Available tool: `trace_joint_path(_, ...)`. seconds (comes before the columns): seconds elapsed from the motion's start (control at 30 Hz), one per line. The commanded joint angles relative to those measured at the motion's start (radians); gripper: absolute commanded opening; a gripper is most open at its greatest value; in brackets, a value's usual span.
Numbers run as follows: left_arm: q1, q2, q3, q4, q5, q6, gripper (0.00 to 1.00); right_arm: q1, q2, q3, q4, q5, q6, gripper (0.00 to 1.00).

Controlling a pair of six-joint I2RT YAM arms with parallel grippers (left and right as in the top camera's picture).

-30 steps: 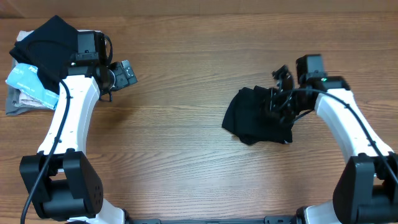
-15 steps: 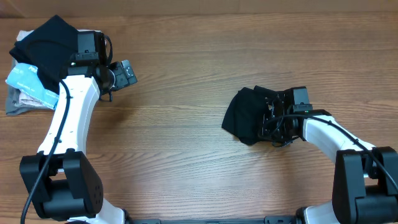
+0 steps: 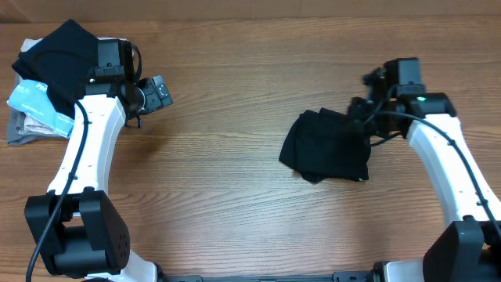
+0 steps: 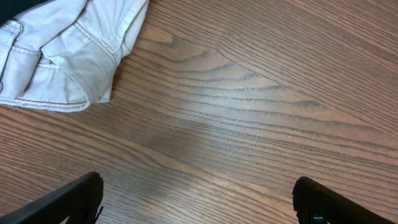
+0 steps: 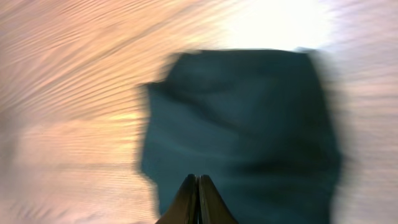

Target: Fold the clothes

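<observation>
The clothes, one black shirt (image 3: pixel 325 146), lie as a folded square bundle on the wooden table, right of centre. My right gripper (image 3: pixel 358 115) hangs over the bundle's far right corner. In the blurred right wrist view its fingers (image 5: pixel 198 182) are pressed together, shut, above the dark cloth (image 5: pixel 249 124), with nothing seen between them. My left gripper (image 3: pixel 160 92) is far off at the upper left, open. Its two fingertips (image 4: pixel 81 198) stand wide apart over bare wood.
A pile of folded garments sits at the table's far left corner: a dark one (image 3: pixel 59 48) on top, light blue (image 3: pixel 31 102) and grey (image 3: pixel 17 129) below. A beige garment (image 4: pixel 62 50) shows in the left wrist view.
Half a second ago my right gripper was low at the shirt's right edge. It has since risen and swung back to the far right. The shirt and left arm stayed put.
</observation>
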Motion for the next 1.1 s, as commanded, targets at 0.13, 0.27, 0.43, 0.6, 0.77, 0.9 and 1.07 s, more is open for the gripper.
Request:
trace_joint_path(0.13, 0.004, -0.016, 0.014, 0.003, -0.009, -0.014, 1.0, -0.142, -0.001, -0.009, -0.113, 0.241, 0.173, 0.04)
trace_joint_path(0.27, 0.004, -0.016, 0.014, 0.003, -0.01, -0.014, 1.0, -0.159, -0.001, -0.079, -0.096, 0.239, 0.204, 0.04)
trace_joint_path(0.43, 0.004, -0.016, 0.014, 0.003, -0.01, -0.014, 1.0, -0.153, -0.001, -0.232, 0.003, 0.233, 0.285, 0.04)
trace_joint_path(0.6, 0.004, -0.016, 0.014, 0.003, -0.01, -0.014, 1.0, -0.153, -0.001, -0.387, 0.168, 0.072, 0.306, 0.04)
trace_joint_path(0.77, 0.004, -0.016, 0.014, 0.003, -0.01, -0.014, 1.0, -0.126, 0.001, -0.436, 0.209, -0.066, 0.307, 0.04)
trace_joint_path(0.9, 0.004, -0.016, 0.014, 0.003, -0.01, -0.014, 1.0, -0.068, 0.002, -0.436, 0.209, -0.067, 0.352, 0.04)
trace_joint_path(1.07, 0.004, -0.016, 0.014, 0.003, -0.009, -0.014, 1.0, 0.056, 0.002, -0.436, 0.256, -0.109, 0.441, 0.04)
